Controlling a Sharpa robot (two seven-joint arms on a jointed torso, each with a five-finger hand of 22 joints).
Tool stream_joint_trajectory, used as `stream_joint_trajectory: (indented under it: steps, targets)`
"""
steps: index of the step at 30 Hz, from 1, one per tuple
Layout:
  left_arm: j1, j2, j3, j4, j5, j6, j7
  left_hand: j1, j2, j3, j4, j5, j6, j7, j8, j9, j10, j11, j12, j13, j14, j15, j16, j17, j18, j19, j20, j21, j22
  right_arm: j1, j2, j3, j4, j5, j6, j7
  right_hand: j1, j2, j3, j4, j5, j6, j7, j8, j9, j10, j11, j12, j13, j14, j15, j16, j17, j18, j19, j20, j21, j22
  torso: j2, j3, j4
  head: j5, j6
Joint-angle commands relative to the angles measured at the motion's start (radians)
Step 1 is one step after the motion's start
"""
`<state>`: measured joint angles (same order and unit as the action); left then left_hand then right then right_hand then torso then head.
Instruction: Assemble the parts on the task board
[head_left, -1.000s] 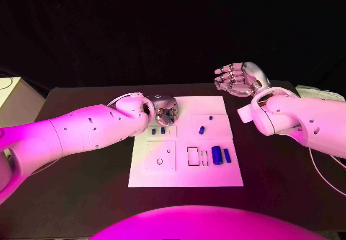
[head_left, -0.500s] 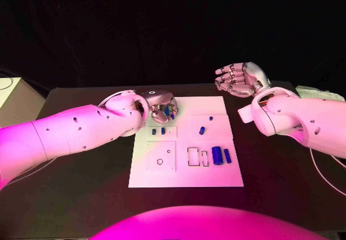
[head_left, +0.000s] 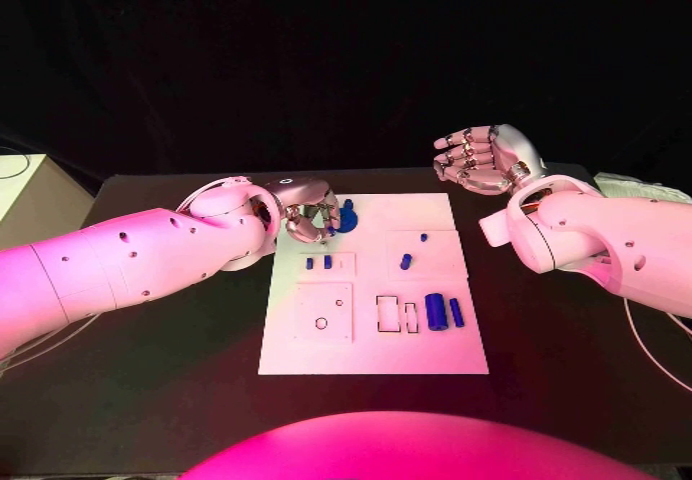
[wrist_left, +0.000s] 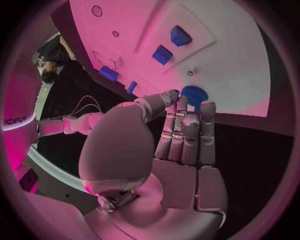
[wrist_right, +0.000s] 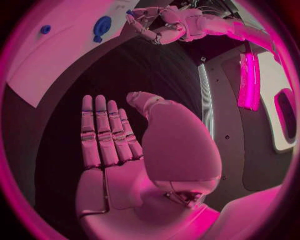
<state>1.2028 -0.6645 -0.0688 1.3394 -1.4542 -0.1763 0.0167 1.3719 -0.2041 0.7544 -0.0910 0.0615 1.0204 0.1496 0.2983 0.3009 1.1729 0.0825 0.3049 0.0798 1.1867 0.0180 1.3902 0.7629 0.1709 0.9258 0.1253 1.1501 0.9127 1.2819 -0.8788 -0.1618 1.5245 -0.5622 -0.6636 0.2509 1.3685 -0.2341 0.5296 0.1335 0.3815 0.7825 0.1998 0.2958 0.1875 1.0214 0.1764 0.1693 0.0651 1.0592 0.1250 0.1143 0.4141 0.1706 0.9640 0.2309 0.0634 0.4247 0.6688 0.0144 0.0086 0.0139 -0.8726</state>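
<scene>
Hovering over the far left part of the task board (head_left: 372, 350), my left hand (head_left: 307, 212) had its fingers curled mostly closed in a loose ring, holding nothing; a round blue part (head_left: 346, 215) lay just beside the fingertips (wrist_left: 177, 96). Nearer me lay two long blue parts (head_left: 436, 311) side by side. My right hand (head_left: 486, 160) hung empty with loosely curled fingers past the board's far right corner, above the surface (head_left: 173, 330).

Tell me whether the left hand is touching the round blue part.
Cannot tell. In the left wrist view the left hand has fingertips overlapping the round blue part, with no plain contact or gap.
</scene>
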Motion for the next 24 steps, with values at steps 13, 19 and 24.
stream_joint_trajectory:
  steps: [13,19,24]
  targets:
    - [-0.004,0.015,-0.01,-0.048,-0.017,0.06,-0.024,-0.006,0.0,-0.007,-0.001,0.003,0.008,0.0,-0.006,0.001,0.009,0.001,-0.007,0.0,0.004,0.0,0.005,-0.002,0.005,0.003,-0.003,0.003,-0.002,0.0,0.001,0.0,0.0,-0.002,0.011,0.017,-0.013,0.0,-0.001,-0.006,-0.002,-0.007,0.043,-0.004,-0.001,-0.004,0.003,-0.005,-0.001,-0.003,0.004,-0.006,-0.001,0.01,-0.004,0.002,-0.001,-0.002,0.002,0.0002,-0.0014,0.003,0.0]
    - [-0.005,0.019,-0.012,-0.055,-0.019,0.072,-0.03,-0.006,0.0,-0.007,-0.001,0.003,0.008,0.0,-0.006,0.001,0.01,0.001,-0.008,0.0,0.004,0.0,0.005,-0.002,0.006,0.003,-0.003,0.003,-0.003,0.0,0.001,0.0,0.0,-0.002,0.011,0.018,-0.013,0.001,-0.001,-0.006,-0.002,-0.006,0.043,-0.003,-0.001,-0.004,0.003,-0.005,-0.001,-0.003,0.004,-0.007,-0.003,0.01,-0.005,0.002,-0.001,-0.004,0.002,-0.0003,-0.0009,0.005,0.0]
    - [-0.006,0.02,-0.013,-0.055,-0.02,0.079,-0.033,-0.006,0.0,-0.008,-0.001,0.003,0.008,0.0,-0.006,0.001,0.01,0.001,-0.008,0.0,0.003,0.0,0.005,-0.002,0.006,0.002,-0.003,0.003,-0.003,0.0,0.001,0.0,0.0,-0.002,0.011,0.018,-0.013,0.001,-0.001,-0.006,-0.002,-0.006,0.043,-0.003,-0.001,-0.004,0.003,-0.005,-0.001,-0.003,0.004,-0.007,-0.003,0.01,-0.005,0.002,-0.001,-0.004,0.002,0.0,-0.0017,0.006,0.0]
